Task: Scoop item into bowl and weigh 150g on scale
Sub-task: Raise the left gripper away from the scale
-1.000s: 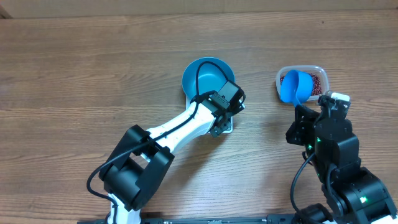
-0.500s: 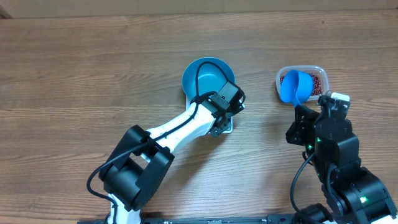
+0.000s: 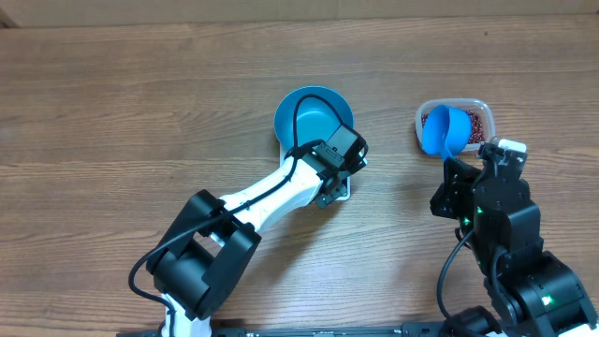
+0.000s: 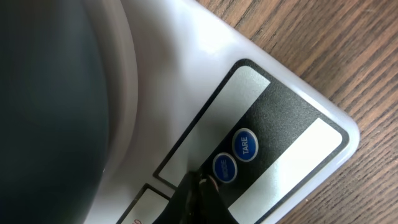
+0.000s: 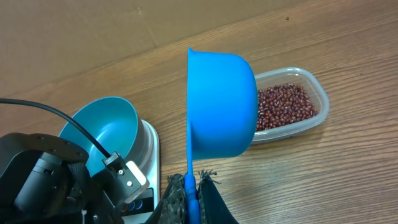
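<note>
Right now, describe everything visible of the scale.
The scale is flat, white and plastic-looking with rounded corners, lying level on the wooden table. Along one edge runs a dark panel with silver strips and two round blue buttons, one marked TARE. The blue bowl sits on its platform, covering most of it. The shut left gripper tip is at the panel beside the second button; contact is unclear.

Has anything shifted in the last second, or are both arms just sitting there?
Nothing visibly changed. The left pincer stays shut by the buttons of the scale, next to the bowl. The right pincer keeps its hold on the scoop, which is still at the tub of beans.
</note>
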{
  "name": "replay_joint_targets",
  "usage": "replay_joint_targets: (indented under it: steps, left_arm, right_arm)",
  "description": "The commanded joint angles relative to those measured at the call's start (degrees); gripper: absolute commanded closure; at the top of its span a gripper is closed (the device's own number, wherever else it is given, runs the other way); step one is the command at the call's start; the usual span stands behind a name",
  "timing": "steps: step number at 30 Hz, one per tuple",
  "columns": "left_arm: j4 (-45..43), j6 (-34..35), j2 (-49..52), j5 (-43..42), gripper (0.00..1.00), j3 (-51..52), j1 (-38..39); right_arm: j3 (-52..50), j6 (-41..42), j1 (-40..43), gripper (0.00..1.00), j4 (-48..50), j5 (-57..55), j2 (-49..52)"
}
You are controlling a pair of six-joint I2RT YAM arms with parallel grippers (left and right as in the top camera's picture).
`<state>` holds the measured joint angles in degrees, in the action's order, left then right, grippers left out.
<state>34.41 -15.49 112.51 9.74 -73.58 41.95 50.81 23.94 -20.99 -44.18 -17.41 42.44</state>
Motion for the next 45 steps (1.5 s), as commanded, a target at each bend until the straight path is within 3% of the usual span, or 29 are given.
replay_joint_targets:
  steps: [1, 8, 15, 21, 31, 34, 35, 36, 37, 38, 39, 40, 45]
  left_arm:
    - [0.94, -1.14, 1.44, -0.24, 0.96, 2.10, -0.24]
    - [6.45, -0.55, -3.52, -0.15, 0.96, -5.73, 1.05]
    - [10.80, 1.38, -14.86, -0.17, 0.96, -17.03, 1.42]
    - [16.65, 2.60, -22.77, -0.15, 0.95, -17.59, -1.36]
    - [35.21, 14.01, -23.91, -0.50, 0.96, -17.59, -9.70]
    - [37.77, 15.91, -23.91, -7.04, 0.95, -17.59, -12.37]
    - [38.34, 15.69, -23.91, -9.73, 0.90, -17.59, -13.38]
    - [39.10, 15.67, -23.91, -10.73, 0.81, -17.59, -14.34]
    - [39.65, 15.65, -23.91, -10.71, 0.66, -17.59, -14.84]
    - [40.06, 15.61, -23.91, -10.71, 0.60, -17.59, -15.17]
    - [40.85, 15.34, -23.91, -10.82, 0.10, -17.59, -15.56]
    - [41.38, 15.21, -23.91, -10.82, 0.00, -17.59, -15.72]
    - [43.80, 11.72, -23.93, -11.30, 0.00, -17.59, -15.69]
  right_arm:
    - [1.29, -0.46, 0.13, 0.96, 0.52, -1.01, -0.26]
    - [1.29, -0.48, 0.13, 0.96, 0.55, -1.01, -0.26]
    - [1.29, -0.48, 0.13, 0.96, 0.52, -1.01, -0.26]
    - [1.29, -0.48, 0.13, 0.96, 0.50, -1.01, -0.26]
    - [1.29, -1.75, 0.13, 0.96, 0.55, -0.98, -0.26]
    - [1.29, -1.75, 0.13, 0.96, 0.55, -0.98, -0.26]
    - [1.29, -1.75, 0.13, 0.96, 0.55, -0.98, -0.26]
    - [1.29, -1.75, 0.13, 0.96, 0.55, -0.98, -0.26]
    - [1.29, -1.75, 0.13, 0.96, 0.55, -0.98, -0.26]
    - [1.29, -1.75, 0.13, 0.96, 0.52, -0.98, -0.26]
    - [1.29, -1.75, 0.13, 0.96, 0.52, -0.98, -0.26]
    - [1.29, -1.75, 0.13, 0.96, 0.52, -0.98, -0.26]
    - [1.29, -1.75, 0.13, 0.96, 0.15, -0.94, -0.26]
